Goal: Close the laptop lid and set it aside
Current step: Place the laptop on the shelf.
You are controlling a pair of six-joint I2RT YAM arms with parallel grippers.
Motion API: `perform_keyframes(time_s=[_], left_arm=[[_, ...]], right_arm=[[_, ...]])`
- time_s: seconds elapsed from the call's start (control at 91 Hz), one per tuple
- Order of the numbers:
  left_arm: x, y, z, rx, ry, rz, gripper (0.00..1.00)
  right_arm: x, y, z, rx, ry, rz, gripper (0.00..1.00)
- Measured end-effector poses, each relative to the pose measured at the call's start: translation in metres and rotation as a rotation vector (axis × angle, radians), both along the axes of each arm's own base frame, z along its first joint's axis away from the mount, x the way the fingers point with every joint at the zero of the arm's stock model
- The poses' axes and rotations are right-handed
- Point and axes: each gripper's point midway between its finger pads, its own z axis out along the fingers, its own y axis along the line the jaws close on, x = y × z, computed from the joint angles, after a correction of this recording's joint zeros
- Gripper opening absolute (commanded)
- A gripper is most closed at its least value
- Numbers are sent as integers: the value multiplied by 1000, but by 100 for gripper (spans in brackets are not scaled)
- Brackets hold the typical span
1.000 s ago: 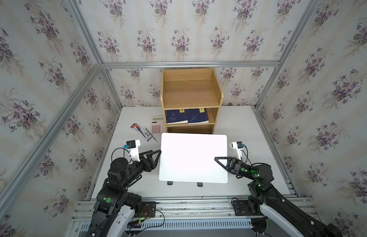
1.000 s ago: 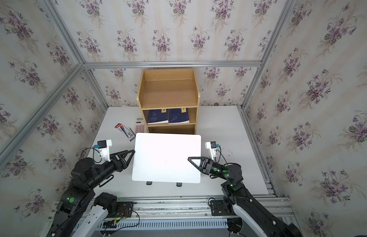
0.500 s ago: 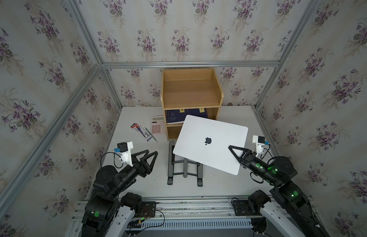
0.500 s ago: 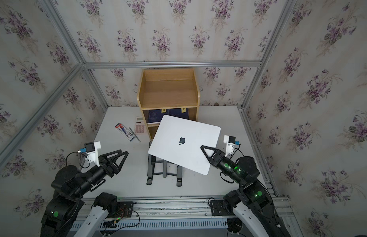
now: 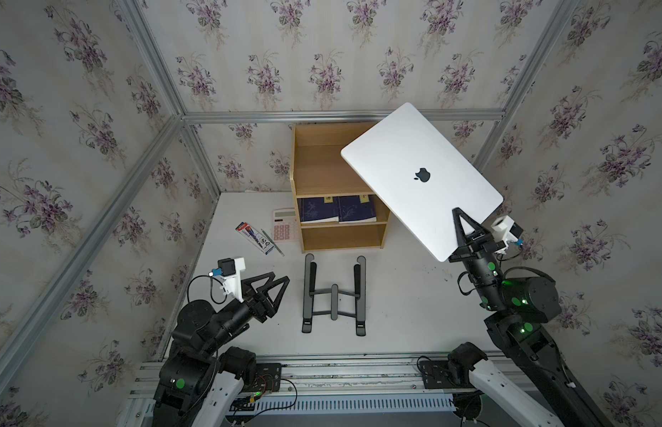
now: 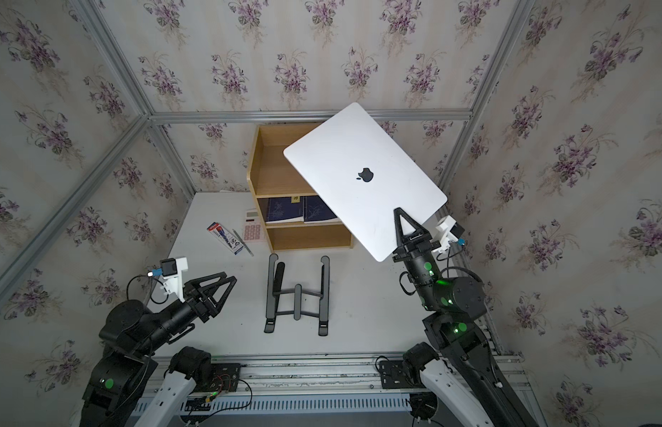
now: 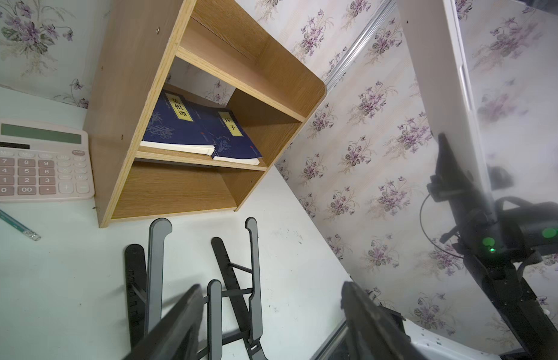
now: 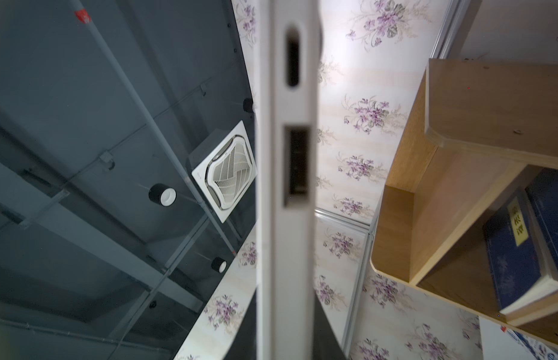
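The laptop (image 5: 422, 177) (image 6: 364, 177) is folded shut and hangs tilted in the air at the right, above the shelf's right end. Its lid (image 5: 396, 148) faces up, plain white with a grey apple logo. My right gripper (image 5: 459, 222) (image 6: 399, 222) is shut on the laptop's near edge, one finger on top and one below. The right wrist view shows that edge (image 8: 290, 218) end-on between the jaws, with two port slots. My left gripper (image 5: 281, 278) (image 6: 229, 278) (image 7: 271, 290) stands open and empty, low at the left beside the stand.
A dark grey folding stand (image 5: 335, 295) (image 7: 252, 265) lies bare mid-table. Behind it stands a wooden shelf (image 5: 322, 162) with two blue books (image 5: 337, 209). A pink calculator (image 5: 284, 225), a pen pack (image 5: 253, 237) and a pencil lie left of the shelf.
The laptop was held in the air above the stand between both grippers. My right gripper has lifted it up and to the right, turning it. My left gripper has stayed about where it was, open much as before.
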Motion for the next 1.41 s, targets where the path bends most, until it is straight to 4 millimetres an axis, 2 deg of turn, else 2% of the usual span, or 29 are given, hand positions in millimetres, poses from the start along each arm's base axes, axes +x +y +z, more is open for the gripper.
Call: perform_keyframes(time_s=[0.077, 0.198, 0.286, 0.363, 0.44, 0.527, 0.692, 0.857, 1.044, 1.231, 1.407], left_arm=[[2, 0, 0, -10, 1, 1, 72], [4, -1, 1, -14, 0, 2, 72], [7, -1, 0, -16, 7, 10, 72], [8, 0, -1, -17, 11, 18, 72], [9, 2, -1, -22, 17, 29, 72], [10, 2, -1, -21, 18, 33, 72], [12, 5, -2, -19, 20, 54, 72], [14, 5, -4, -20, 34, 59, 72], [15, 6, -10, -23, 52, 72, 72], [17, 9, -14, -27, 72, 91, 74], [17, 11, -17, -27, 88, 103, 74]], right_arm=[[15, 9, 23, 24, 10, -12, 0], [16, 41, 53, 74, -23, 18, 0], [17, 71, 63, 88, -27, 29, 0], [28, 94, 66, 73, -16, 11, 0], [43, 110, 58, 53, 31, -50, 0], [54, 118, 41, 35, 104, -152, 0], [69, 130, 7, 36, 199, -301, 0], [79, 154, -26, 3, 249, -387, 0], [75, 168, -27, 23, 271, -434, 0], [81, 174, -34, 10, 316, -501, 0], [87, 188, -44, -36, 346, -507, 0]])
